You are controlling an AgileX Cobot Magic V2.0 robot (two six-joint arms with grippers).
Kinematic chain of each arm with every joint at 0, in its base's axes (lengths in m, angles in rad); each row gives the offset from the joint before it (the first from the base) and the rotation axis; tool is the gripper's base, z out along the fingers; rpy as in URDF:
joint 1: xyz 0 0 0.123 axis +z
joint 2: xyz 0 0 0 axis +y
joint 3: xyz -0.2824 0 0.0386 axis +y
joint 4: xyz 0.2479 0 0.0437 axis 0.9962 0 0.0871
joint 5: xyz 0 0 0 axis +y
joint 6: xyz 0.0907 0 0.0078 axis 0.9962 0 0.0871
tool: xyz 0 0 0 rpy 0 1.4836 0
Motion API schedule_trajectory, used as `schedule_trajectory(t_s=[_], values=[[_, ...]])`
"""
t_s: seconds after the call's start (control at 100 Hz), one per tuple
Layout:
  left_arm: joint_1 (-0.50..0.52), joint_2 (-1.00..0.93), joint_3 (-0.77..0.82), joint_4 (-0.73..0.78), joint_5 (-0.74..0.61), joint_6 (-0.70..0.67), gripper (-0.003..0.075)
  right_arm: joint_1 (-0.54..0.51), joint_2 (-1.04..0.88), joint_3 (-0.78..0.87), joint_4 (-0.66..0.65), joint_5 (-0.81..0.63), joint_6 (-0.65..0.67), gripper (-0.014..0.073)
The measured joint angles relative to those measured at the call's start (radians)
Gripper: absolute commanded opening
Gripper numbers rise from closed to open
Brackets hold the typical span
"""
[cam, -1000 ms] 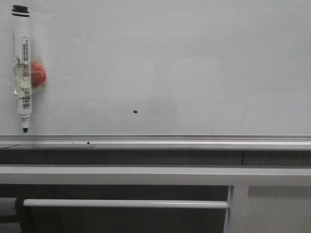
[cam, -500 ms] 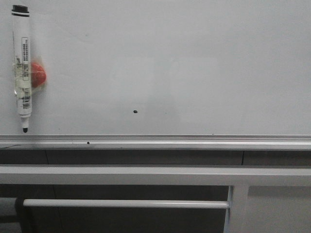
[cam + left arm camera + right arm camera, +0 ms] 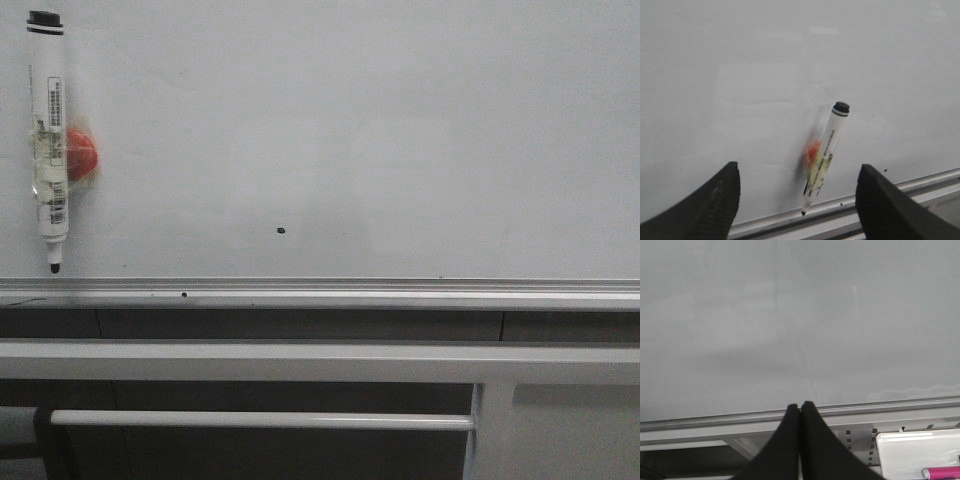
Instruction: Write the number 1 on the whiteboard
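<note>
The whiteboard fills most of the front view above its silver bottom rail. No number 1 stroke shows on it in any view. A white marker with a black end cap hangs at the board's far left, tip down, taped to a red magnet. In the left wrist view my left gripper is open and empty, facing the board, and the marker shows between its jaws, farther off. My right gripper is shut and empty, before the board. Neither gripper shows in the front view.
A small black dot sits on the board low in the middle. Grey metal bars and a thin rail run below the board. A white tray with a pink pen lies below it on the right.
The marker and the dot sit a few pixels further right in the front view. Nothing else has visibly changed.
</note>
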Motion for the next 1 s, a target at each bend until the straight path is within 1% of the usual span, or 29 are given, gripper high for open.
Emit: schedule_trajectory(t_s=[0.15,0.34,0.52,0.64,0.79,0.87,1.0], values=[[0.0,-0.093,0.04,0.148,-0.004,-0.232,0.0459,0.0,0.0,0.0,0.0,0.0,0.0,-0.0063],[0.0,-0.2,0.044,0.232,-0.02,-0.39,0.0459,0.0,0.0,0.0,0.0,0.0,0.0,-0.0063],[0.0,-0.217,0.044,0.348,-0.021,-0.593,0.0459,0.0,0.0,0.0,0.0,0.0,0.0,-0.0064],[0.0,-0.217,0.044,0.388,-0.025,-0.651,0.0459,0.0,0.0,0.0,0.0,0.0,0.0,-0.0064],[-0.002,-0.217,0.044,0.408,-0.09,-0.685,0.0459,0.0,0.0,0.0,0.0,0.0,0.0,-0.0063],[-0.002,-0.217,0.044,0.427,-0.144,-0.741,0.0459,0.0,0.0,0.0,0.0,0.0,0.0,-0.0063],[-0.002,-0.217,0.04,0.514,-0.176,-0.851,0.0459,0.0,0.0,0.0,0.0,0.0,0.0,-0.0063]])
